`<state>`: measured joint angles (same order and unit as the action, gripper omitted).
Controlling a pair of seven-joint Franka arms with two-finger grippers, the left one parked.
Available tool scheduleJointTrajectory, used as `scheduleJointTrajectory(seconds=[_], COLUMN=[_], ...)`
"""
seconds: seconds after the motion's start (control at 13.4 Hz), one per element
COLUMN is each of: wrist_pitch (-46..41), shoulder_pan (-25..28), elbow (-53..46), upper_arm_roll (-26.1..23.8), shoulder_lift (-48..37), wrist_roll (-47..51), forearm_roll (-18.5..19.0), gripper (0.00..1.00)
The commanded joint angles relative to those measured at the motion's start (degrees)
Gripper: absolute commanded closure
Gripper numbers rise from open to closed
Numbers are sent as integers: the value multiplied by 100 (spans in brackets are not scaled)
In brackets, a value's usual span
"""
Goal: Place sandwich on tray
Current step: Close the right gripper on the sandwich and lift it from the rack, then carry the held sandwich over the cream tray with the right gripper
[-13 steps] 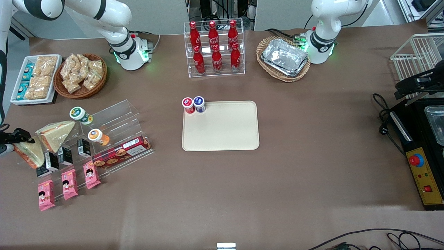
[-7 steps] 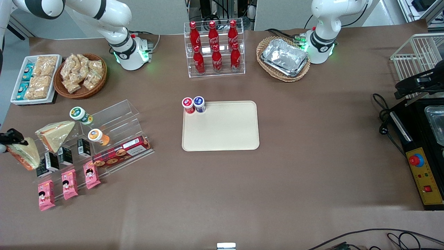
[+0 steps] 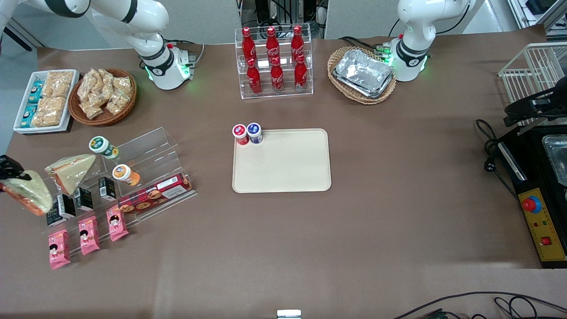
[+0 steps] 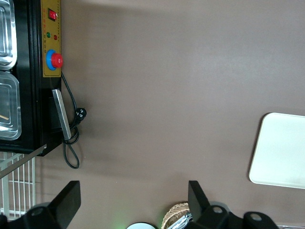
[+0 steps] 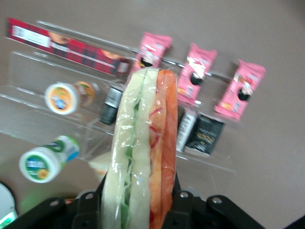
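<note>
While the wrapped sandwich (image 3: pixel 27 191) hangs clamped in our claw (image 3: pixel 9 172) at the far left edge of the front frame, the tray (image 3: pixel 283 168) waits at the centre of the desk (image 3: pixel 398 212).

We grip the wedge by its broad end, filling edge facing the wrist camera, so the sandwich (image 5: pixel 143 152) clears the acrylic snack rack (image 3: pixel 146 177) and the second, tanner sandwich (image 3: pixel 71 170) beside it. Two capped bottles (image 3: pixel 247 133) fill the tray's upper-left corner, leaving most of it bare for the drop. Compared with a second ago, we have raised the wedge and drawn it further toward the left edge, away from the rack; nothing else has moved.
</note>
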<state>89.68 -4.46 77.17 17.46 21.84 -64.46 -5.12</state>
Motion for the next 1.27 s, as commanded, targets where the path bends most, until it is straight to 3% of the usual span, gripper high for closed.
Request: scheduleJointTrajectory(seconds=[0.0,0.3,0.6,1.2], wrist_pitch=[-512,-601,-452,655], shoulder_pan=[340,411,550,2360], elbow=[-53,-26,-9,26], upper_arm_roll=[-146,-664,-1612,-1702], shoulder_lift=[-215,-189,-57,251], wrist_roll=[-23,-14,633,1971], forearm_roll=[-331,-928,-983,-782], gripper=[51,51,51,51])
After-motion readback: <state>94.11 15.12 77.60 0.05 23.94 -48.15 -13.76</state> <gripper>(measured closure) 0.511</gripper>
